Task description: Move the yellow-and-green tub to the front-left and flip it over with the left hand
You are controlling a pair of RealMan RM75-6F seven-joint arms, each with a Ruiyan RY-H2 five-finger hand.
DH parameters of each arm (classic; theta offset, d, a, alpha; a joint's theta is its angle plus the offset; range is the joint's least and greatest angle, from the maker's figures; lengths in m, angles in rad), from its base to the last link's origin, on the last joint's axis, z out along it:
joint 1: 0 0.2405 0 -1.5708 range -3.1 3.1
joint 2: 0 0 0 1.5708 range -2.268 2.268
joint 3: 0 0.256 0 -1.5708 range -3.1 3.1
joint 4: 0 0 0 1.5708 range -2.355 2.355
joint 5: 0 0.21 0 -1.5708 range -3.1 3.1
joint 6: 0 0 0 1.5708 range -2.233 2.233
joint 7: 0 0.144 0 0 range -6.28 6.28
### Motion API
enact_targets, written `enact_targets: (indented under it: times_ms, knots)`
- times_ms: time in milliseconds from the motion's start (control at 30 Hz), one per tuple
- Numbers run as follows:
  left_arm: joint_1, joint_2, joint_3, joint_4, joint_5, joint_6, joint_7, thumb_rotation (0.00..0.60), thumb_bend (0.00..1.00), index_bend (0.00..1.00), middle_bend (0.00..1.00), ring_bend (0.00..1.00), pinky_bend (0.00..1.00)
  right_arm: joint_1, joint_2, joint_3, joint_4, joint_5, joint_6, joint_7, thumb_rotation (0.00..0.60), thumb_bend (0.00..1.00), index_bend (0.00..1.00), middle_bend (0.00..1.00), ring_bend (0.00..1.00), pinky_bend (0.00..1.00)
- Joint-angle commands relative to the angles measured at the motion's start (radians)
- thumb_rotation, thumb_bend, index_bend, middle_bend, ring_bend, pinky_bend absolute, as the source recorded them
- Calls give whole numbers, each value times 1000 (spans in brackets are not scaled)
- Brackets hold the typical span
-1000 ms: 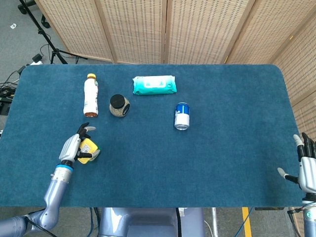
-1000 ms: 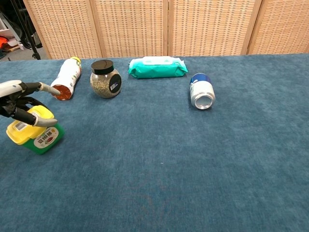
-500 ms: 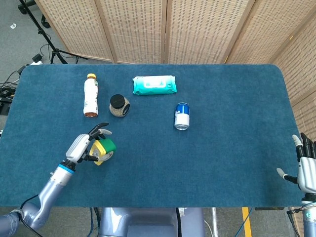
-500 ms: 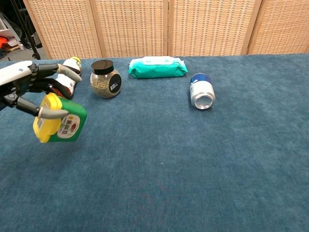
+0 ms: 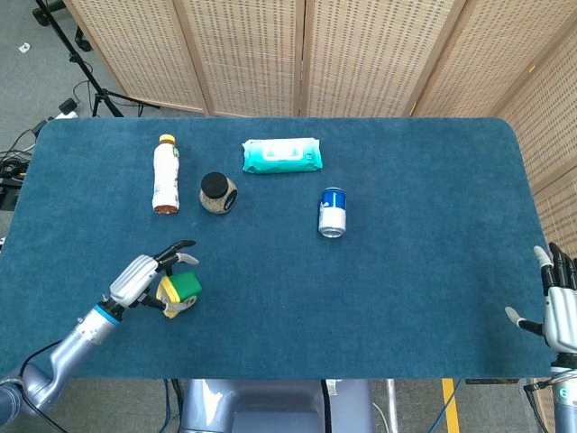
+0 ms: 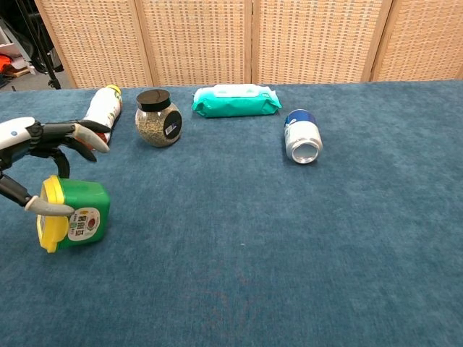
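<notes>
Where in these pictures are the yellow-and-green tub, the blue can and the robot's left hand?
yellow-and-green tub [image 6: 81,216]: chest view, on its green side wall.
blue can [image 5: 333,211]: head view, on the middle of its body.
left hand [image 5: 135,280]: head view, on the pale back of the hand, beside the tub.

Lab/studio setup — blue-covered table, wicker screens, tripod & floor cables.

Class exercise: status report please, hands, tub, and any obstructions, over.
Left robot hand around the yellow-and-green tub, fingers spread. Tub on its side, front-left. Right robot hand open, holding nothing, at the table's edge. Nothing in the way.
</notes>
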Motion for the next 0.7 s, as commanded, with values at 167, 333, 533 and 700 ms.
enact_targets:
  times_ms: [167,333,533,700]
  knots:
    - [32,78,6,-73,-36,4,132,600,0,177,0,0,140,-2,3,0,-3,-3,4,3,600,0,65,0,0,0]
    - [43,180,14,-211,-77,-38,226,600,0,159,0,0,112,-6,8,0,-9,-6,11,12,600,0,65,0,0,0]
    - [45,347,13,-514,-176,-131,442,600,0,146,0,0,108,-9,13,-3,-15,-16,17,19,600,0,65,0,0,0]
    - [20,432,-8,-726,-339,-244,694,600,0,144,0,0,108,-10,16,-7,-19,-26,19,21,600,0,65,0,0,0]
